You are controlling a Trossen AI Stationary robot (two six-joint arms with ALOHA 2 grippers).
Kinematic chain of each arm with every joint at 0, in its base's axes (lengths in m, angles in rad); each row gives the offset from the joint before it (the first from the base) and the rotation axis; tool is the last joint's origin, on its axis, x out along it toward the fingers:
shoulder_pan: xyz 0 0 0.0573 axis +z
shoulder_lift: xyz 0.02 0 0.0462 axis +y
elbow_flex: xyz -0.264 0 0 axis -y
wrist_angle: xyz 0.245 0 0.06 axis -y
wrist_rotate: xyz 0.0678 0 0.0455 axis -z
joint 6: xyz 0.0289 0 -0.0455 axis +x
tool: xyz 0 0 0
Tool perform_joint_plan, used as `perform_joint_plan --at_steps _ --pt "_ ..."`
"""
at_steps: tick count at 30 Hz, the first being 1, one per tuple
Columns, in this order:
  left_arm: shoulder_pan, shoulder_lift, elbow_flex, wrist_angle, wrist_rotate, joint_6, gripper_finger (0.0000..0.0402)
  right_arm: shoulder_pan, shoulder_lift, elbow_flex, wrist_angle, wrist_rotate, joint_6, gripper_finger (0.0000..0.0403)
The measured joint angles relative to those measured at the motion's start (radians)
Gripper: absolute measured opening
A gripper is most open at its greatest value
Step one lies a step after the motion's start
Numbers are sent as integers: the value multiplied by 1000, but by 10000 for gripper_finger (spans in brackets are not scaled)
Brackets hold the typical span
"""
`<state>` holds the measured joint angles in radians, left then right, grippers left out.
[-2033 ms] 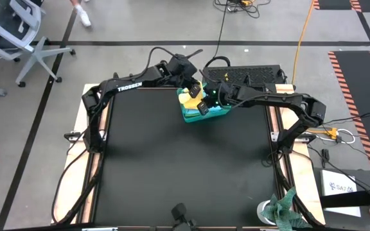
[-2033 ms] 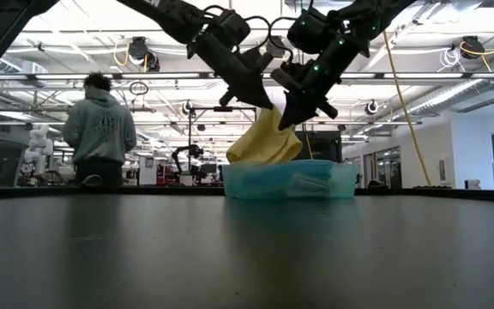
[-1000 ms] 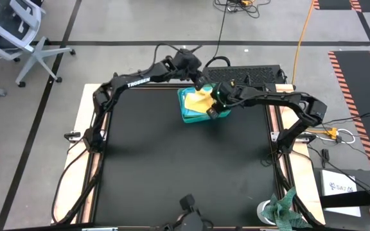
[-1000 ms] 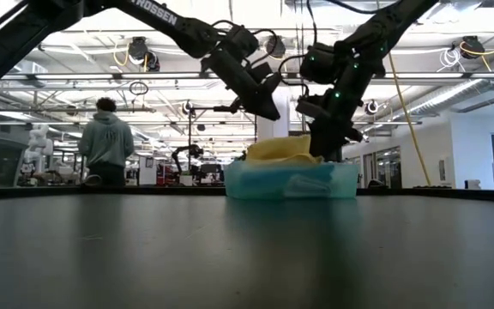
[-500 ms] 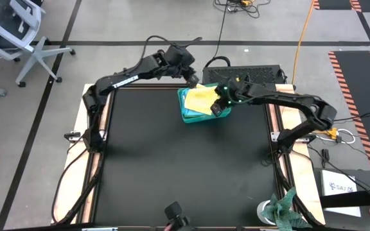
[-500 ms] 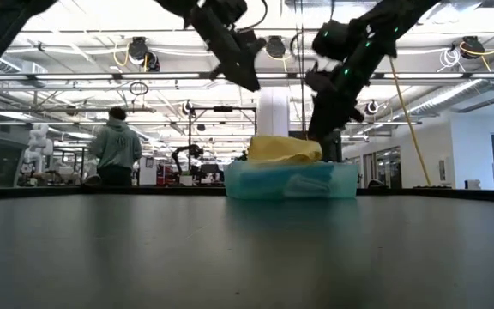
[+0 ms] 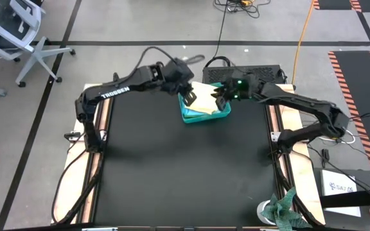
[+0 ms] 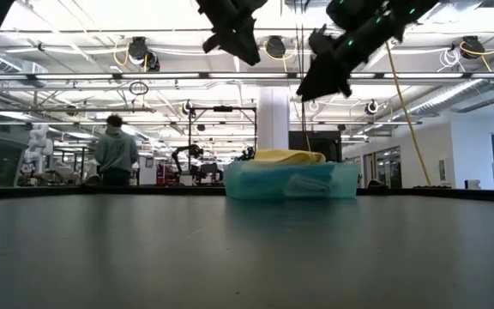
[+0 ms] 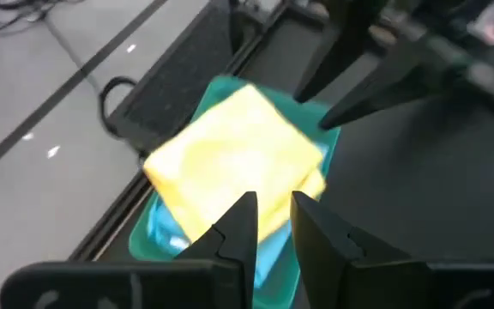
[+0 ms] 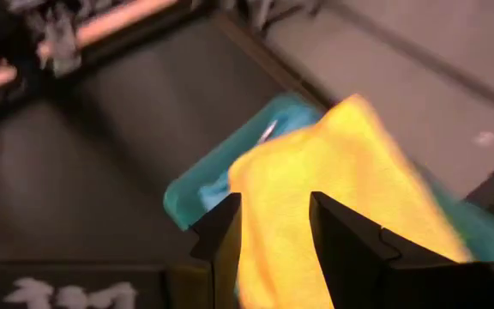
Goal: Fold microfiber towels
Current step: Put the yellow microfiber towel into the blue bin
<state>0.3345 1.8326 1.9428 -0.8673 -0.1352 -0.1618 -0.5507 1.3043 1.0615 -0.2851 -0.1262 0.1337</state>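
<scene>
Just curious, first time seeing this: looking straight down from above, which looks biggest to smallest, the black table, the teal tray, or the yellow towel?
1. black table
2. teal tray
3. yellow towel, partly hidden by both grippers

Both grippers [image 7: 189, 97] [image 7: 218, 102] raised, empty, parted.

Folded yellow towel [image 9: 234, 154] atop teal tray [image 9: 157, 236]

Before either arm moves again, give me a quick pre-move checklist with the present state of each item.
1. Yellow towel lying in the teal tray, folded: ok.
2. Left gripper empty, jaws apart: ok.
3. Right gripper empty, jaws apart: ok.
4. Both grippers raised above the tray in the low view: ok.
5. Another unfolded towel on the black table: not ok, none shows.
6. Towels under the yellow one: cannot tell.
</scene>
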Motion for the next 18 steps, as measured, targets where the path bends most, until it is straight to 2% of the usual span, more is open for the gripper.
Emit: perform_joint_plan --at_steps 5,11,14,18 --pt "-82 5 -18 -75 -135 -78 76 1 165 0 95 -39 -23 125" --pt "-149 5 -19 -171 -191 -187 76 1 351 0 230 -172 18 108" --pt "-170 6 -19 -202 -196 -232 76 12 397 -1 235 -197 32 106" --pt "-195 6 -19 -208 -217 -244 76 30 386 -1 207 -243 -34 116"
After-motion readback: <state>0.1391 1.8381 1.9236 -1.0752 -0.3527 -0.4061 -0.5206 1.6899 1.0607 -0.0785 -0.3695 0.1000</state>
